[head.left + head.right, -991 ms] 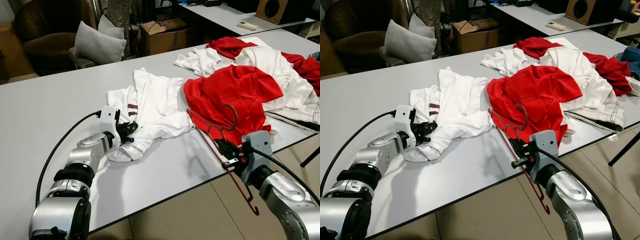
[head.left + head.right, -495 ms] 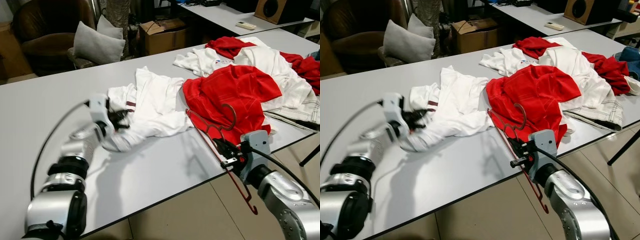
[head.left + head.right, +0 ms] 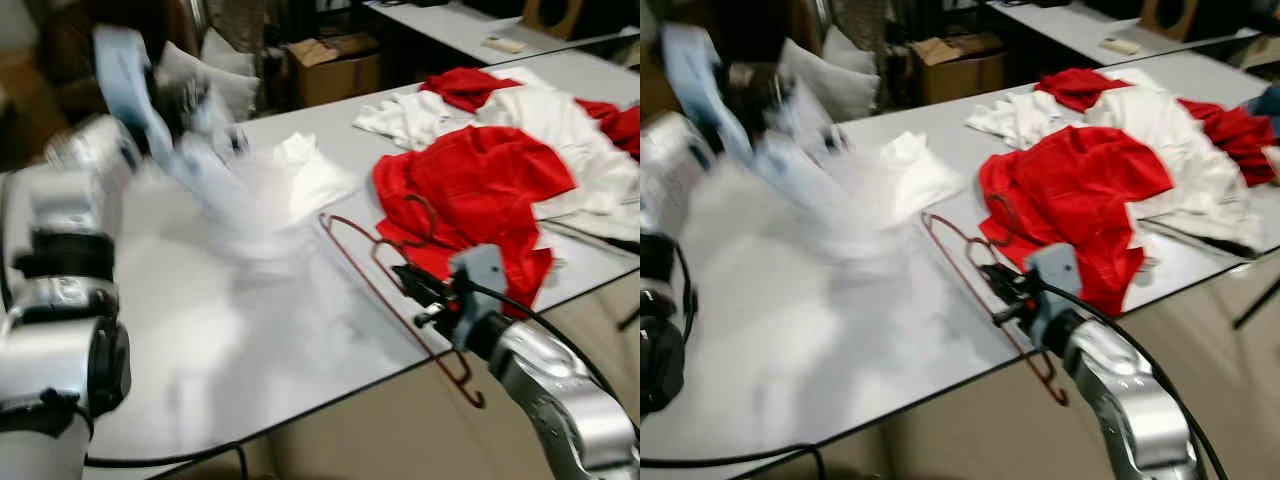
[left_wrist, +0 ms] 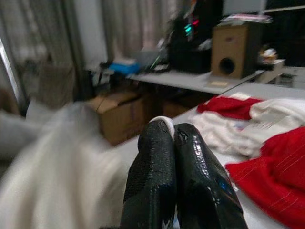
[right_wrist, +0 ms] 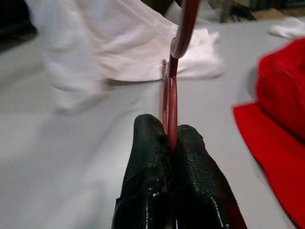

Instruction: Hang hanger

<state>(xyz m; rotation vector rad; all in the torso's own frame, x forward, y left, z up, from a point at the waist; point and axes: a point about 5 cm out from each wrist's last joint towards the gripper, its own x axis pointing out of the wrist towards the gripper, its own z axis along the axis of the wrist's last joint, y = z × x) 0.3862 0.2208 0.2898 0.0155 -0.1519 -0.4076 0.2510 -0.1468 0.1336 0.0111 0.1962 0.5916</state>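
Right gripper (image 3: pixel 418 290) sits nearest the camera, over the front edge of the grey table (image 3: pixel 300 340), its two black fingers (image 5: pixel 190 181) pressed together on the wire of the dark red hanger (image 3: pixel 385 295). Hanger lies slanted across the table edge: its far end reaches toward the white garment, its near end juts past the edge over the floor, and its hook curls beside the red shirt (image 3: pixel 470 190).

Left gripper (image 4: pixel 172 131) is raised above the far left part of the table, fingers clamped on a fold of the white T-shirt (image 3: pixel 250 190). Shirt hangs from the grip down to the tabletop, heavily blurred; one part rests on the surface near the hanger's far end.

Further back, on the right of the table, a heap of white and red clothes (image 3: pixel 520 100) is piled. Beyond the table stand a cardboard box (image 3: pixel 335 65) and grey cushions (image 3: pixel 830 80). A wooden speaker (image 4: pixel 233 52) stands on a second table.
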